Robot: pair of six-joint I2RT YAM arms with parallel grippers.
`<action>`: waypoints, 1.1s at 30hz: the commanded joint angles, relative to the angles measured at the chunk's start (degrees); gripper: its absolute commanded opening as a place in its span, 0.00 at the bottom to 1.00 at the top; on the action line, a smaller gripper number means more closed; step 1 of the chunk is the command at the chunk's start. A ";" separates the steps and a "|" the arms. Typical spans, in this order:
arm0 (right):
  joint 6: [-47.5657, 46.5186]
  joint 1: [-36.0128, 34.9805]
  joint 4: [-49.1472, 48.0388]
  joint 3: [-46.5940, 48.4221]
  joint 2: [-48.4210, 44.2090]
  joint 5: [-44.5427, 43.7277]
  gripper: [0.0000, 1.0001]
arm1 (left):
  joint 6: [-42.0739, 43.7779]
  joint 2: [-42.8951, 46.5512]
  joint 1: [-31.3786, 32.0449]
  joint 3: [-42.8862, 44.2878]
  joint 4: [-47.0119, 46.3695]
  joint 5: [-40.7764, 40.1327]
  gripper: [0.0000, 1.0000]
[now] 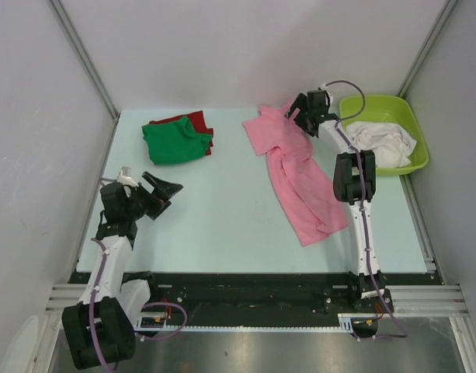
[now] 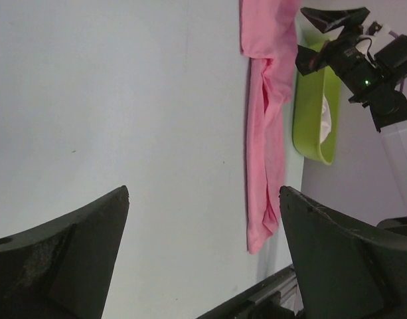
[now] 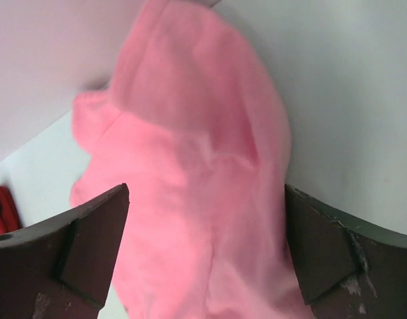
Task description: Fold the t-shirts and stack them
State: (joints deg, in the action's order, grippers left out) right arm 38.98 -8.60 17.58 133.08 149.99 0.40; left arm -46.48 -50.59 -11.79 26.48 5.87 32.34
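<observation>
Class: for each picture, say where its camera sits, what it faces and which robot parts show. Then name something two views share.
Top external: above and behind the arms, looking down on the pale table; the left arm and right arm show whole.
Left wrist: on the left arm, facing across the table to the pink cotton t-shirt and lime-green plastic tub; its left fingers and the right arm show.
Right wrist: on the right arm, close above that t-shirt; its right fingers show.
Shared: all three show that t-shirt.

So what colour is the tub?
The tub is lime green, clearest from the top camera.
</observation>
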 commanded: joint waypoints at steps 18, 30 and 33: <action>-15.42 -3.62 1.80 -42.02 -66.82 -5.68 1.00 | -11.26 -20.50 34.54 1.03 -33.55 6.09 1.00; -17.18 -3.70 19.94 -51.23 -85.38 -9.10 1.00 | -4.16 -41.86 54.76 21.30 -18.28 -11.49 0.95; -16.74 -4.93 21.70 -54.75 -89.08 -10.86 1.00 | -3.53 -48.25 57.93 29.11 -9.14 -16.51 0.90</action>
State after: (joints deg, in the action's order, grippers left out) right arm 22.61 -12.08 35.00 81.95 65.54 -7.81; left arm -53.34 -92.73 43.16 46.50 -13.85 24.16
